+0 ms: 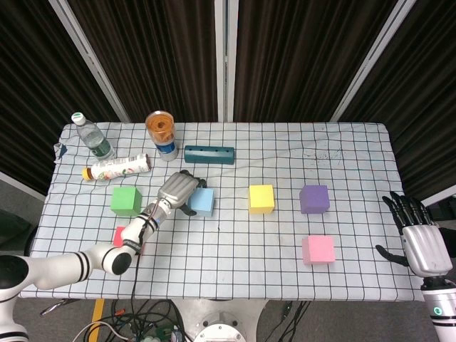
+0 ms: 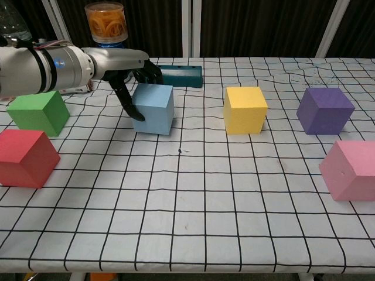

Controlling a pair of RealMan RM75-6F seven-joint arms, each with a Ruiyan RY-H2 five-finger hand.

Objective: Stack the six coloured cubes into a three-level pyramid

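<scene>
The left hand (image 2: pixel 130 73) reaches in from the table's left edge and grips the light-blue foam cube (image 2: pixel 153 108) — thumb down its left face, the other fingers curled over its far top edge; the cube sits left of centre on the black-gridded white tablecloth (image 2: pixel 193 193). The green foam cube (image 2: pixel 37 112) stands near the left edge, with the red foam cube (image 2: pixel 26 158) just in front of it toward the front-left corner. The yellow foam cube (image 2: pixel 244 109) sits at mid-table, the purple foam cube (image 2: pixel 324 110) to its right, and the pink foam cube (image 2: pixel 352 170) toward the front-right corner. The right hand (image 1: pixel 420 241) hovers off the right edge — fingers spread, holding nothing. A dark-teal rectangular block (image 2: pixel 180 75) lies a short gap behind the blue cube, not touching it.
</scene>
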